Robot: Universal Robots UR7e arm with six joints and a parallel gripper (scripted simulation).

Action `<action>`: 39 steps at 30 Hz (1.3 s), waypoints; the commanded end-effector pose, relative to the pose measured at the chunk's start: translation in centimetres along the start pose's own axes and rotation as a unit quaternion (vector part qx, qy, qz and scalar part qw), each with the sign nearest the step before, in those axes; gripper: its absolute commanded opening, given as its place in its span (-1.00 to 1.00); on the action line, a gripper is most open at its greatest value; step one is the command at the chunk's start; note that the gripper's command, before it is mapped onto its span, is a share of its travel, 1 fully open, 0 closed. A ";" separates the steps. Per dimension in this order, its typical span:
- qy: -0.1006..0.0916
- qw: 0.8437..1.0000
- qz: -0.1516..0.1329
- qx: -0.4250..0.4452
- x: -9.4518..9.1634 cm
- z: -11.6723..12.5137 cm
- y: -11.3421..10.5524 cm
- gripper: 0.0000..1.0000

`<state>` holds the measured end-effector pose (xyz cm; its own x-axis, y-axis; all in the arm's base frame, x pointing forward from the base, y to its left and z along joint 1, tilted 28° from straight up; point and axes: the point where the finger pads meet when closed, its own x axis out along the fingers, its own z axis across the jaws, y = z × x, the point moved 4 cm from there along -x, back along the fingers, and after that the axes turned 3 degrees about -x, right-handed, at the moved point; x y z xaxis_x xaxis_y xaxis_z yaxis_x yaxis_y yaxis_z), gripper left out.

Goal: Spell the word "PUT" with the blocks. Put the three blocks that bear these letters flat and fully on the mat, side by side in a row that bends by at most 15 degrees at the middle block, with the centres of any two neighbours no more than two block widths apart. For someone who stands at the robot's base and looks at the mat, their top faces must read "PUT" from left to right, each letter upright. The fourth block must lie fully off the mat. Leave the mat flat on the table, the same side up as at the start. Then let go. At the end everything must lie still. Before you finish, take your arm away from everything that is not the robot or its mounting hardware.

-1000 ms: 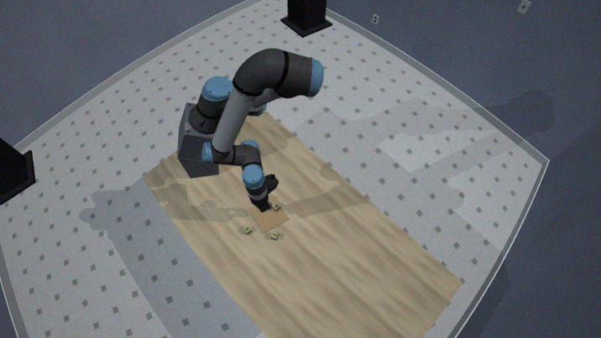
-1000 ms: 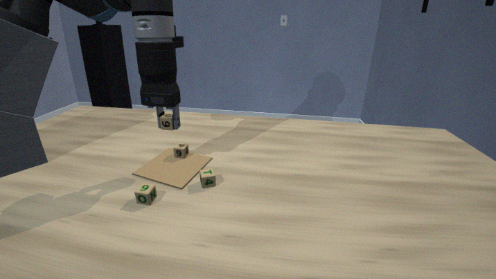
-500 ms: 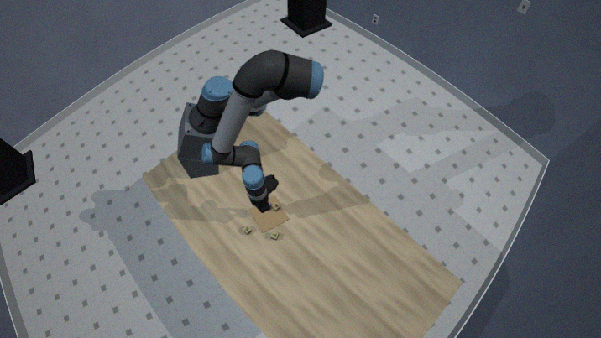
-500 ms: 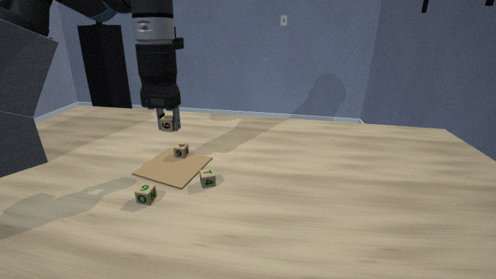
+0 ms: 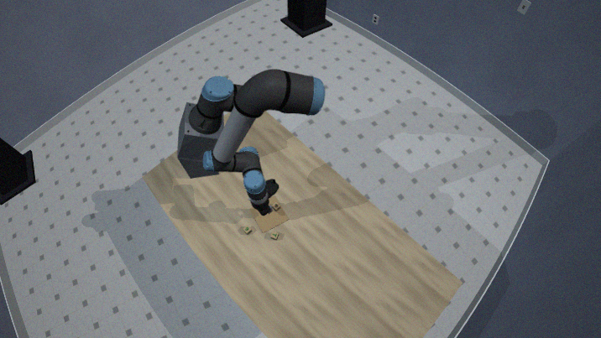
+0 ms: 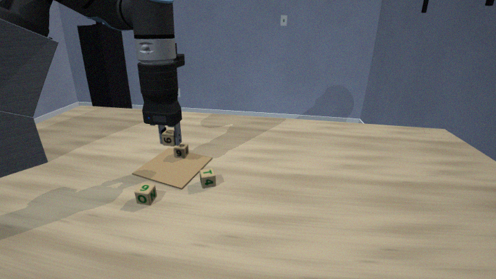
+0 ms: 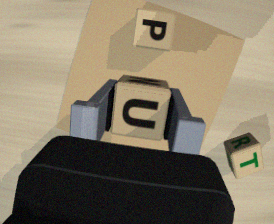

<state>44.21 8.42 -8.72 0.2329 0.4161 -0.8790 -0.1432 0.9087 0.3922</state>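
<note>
The U block (image 7: 142, 111) is clamped between the fingers of the gripper (image 6: 170, 138), which is held above the mat (image 6: 166, 172), clear of its surface. The P block (image 7: 152, 28) is seen resting on the mat, just beyond the held block in the wrist view. The T block (image 6: 207, 178) is set on the table (image 6: 329, 203) just beside one mat edge. A fourth block (image 6: 145, 193), marked with what looks like an O on one side, is placed off the mat near another corner.
</note>
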 end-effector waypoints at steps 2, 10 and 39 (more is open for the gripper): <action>-0.002 1.000 -0.002 -0.001 3.1 0.2 -0.1 0.14; -0.002 1.000 -0.002 -0.001 4.9 0.2 -0.1 0.14; -0.002 1.000 -0.001 -0.001 5.5 0.1 -0.1 0.14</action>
<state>45.56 10.63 -13.59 0.2366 0.4145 -0.8788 -0.1426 0.9095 0.3906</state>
